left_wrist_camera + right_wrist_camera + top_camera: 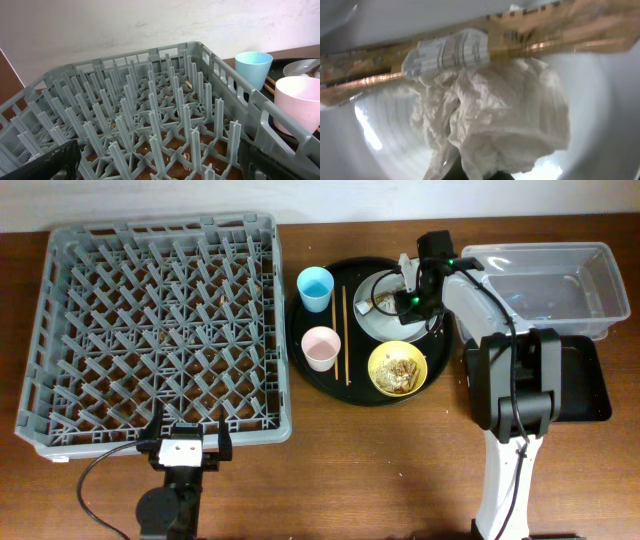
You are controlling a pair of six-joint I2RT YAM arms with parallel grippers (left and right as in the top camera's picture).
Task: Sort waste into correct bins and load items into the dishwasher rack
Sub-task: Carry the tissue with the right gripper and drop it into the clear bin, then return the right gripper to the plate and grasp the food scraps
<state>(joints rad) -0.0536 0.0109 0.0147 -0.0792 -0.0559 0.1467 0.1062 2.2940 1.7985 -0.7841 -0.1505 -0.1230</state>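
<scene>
My right gripper [408, 292] is down on the grey plate [378, 322] in the round black tray. In the right wrist view the crumpled white tissue [495, 120] fills the frame, gathered at my dark fingertips [492, 176], with a brown strip-like scrap [520, 35] behind it on the plate [375, 135]. The yellow bowl [398, 368] holds crumbly leftovers. The blue cup [315, 287], pink cup [321, 347] and chopsticks [345, 330] lie on the same tray. My left gripper [185, 448] is open and empty at the front edge of the grey rack [160, 320].
The clear tub [545, 280] stands at the far right with the black rectangular tray [588, 380] in front of it. The round black tray [300, 330] sits right of the rack. The left wrist view shows the rack's pegs [150, 110], blue cup [253, 67] and pink cup [302, 102].
</scene>
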